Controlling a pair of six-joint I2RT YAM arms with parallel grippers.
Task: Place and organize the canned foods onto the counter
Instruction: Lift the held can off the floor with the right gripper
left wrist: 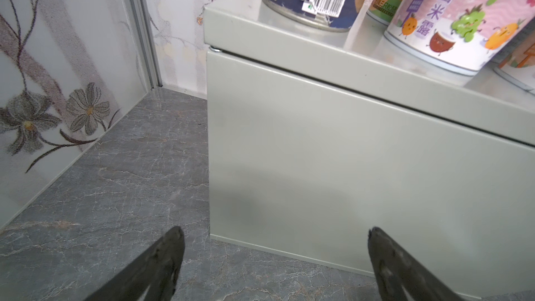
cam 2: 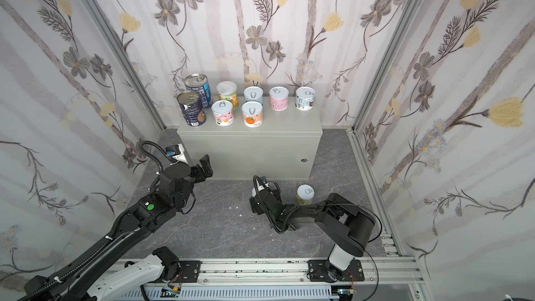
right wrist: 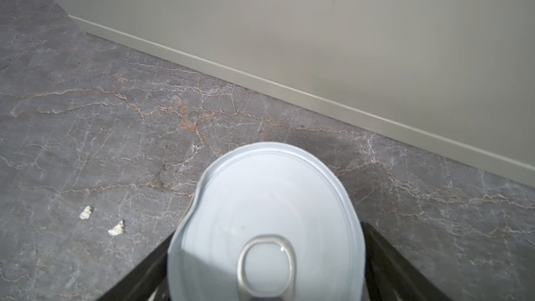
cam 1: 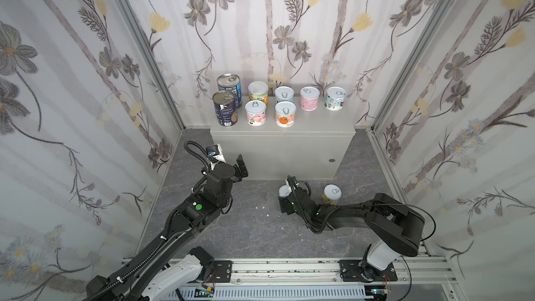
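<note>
Cans: 8 stand on table top, with 2 tall blue cans at its left end in both top views and 6 short ones beside them. On floor just in front of table: yellow can upright, and white-lid can between fingers of R end effector; can't tell if clamped. L end effector is spread wide and empty, near table's front left corner.

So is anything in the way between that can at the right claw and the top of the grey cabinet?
Nothing visible blocks it. The white-lidded can between the right gripper's fingers stands on the floor before the grey cabinet; the top's front right part, beside the orange-label can, is bare.
</note>
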